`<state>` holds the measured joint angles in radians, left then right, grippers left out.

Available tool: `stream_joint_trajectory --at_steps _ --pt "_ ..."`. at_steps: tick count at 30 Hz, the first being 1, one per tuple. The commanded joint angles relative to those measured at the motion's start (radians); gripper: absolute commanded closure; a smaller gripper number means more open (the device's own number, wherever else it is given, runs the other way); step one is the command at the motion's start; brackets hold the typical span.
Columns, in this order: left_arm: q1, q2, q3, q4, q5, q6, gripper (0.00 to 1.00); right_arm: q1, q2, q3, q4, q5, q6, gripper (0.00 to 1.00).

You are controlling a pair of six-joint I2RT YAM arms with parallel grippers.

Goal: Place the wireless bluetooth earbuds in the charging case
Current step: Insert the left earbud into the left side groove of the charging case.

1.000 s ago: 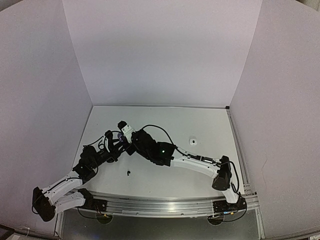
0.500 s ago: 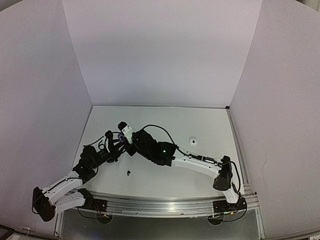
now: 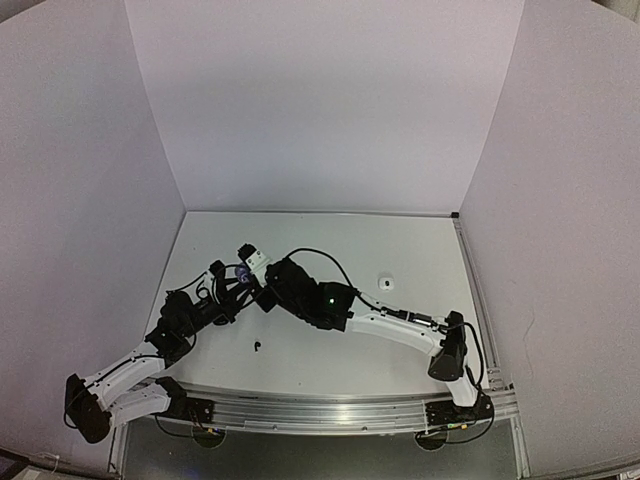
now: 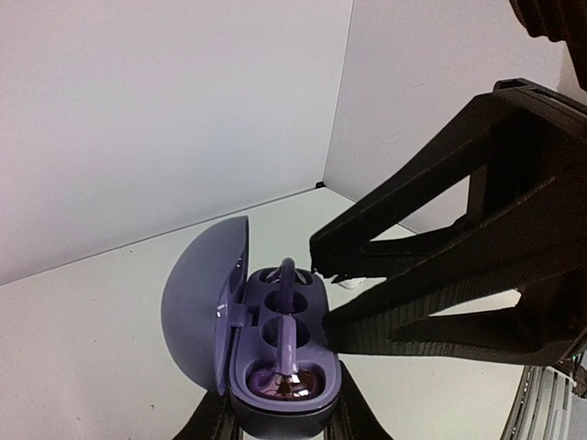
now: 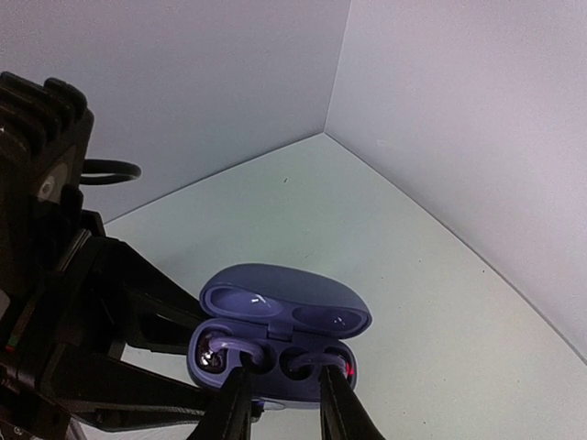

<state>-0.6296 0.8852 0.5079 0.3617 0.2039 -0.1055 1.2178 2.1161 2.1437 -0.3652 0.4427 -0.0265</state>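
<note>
An open purple charging case (image 4: 204,302) sits between the fingers of my left gripper (image 4: 284,423), which is shut on its lower body. Two purple hooked earbuds lie in its wells, one near (image 4: 286,380) and one far (image 4: 287,273). In the right wrist view the case (image 5: 286,307) has its lid tipped back, with one bud left (image 5: 211,354) and one right (image 5: 316,359). My right gripper (image 5: 284,405) is open, its fingers straddling the case's front edge. In the top view both grippers meet at centre left, the left (image 3: 242,283) and the right (image 3: 265,297).
A small white object (image 3: 385,282) lies on the table right of centre; it also shows behind the right fingers (image 4: 348,281). A tiny black piece (image 3: 258,347) lies near the front, between the arms. White walls enclose the table on three sides.
The right arm's elbow has drifted slightly right and nearer. The left gripper still holds the open case in the same place.
</note>
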Motion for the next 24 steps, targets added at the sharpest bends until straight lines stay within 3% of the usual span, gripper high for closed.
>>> stream_joint_trajectory --at_steps 1,5,11,19,24 --pt "-0.003 -0.022 0.051 0.098 0.002 0.003 1.00 -0.001 -0.054 -0.003 -0.073 -0.066 -0.006 0.75" --pt "-0.003 -0.025 0.047 0.085 0.026 0.010 1.00 -0.027 -0.107 -0.005 -0.085 -0.196 0.064 0.72" --pt "-0.002 -0.018 0.047 0.028 0.216 0.044 1.00 -0.125 -0.193 -0.038 -0.115 -0.463 0.240 0.60" --pt "-0.002 0.015 0.072 -0.084 0.456 0.229 1.00 -0.160 -0.124 0.015 -0.176 -0.535 0.369 0.42" --pt "-0.002 0.029 0.095 -0.119 0.492 0.310 1.00 -0.166 -0.056 0.061 -0.209 -0.631 0.435 0.43"
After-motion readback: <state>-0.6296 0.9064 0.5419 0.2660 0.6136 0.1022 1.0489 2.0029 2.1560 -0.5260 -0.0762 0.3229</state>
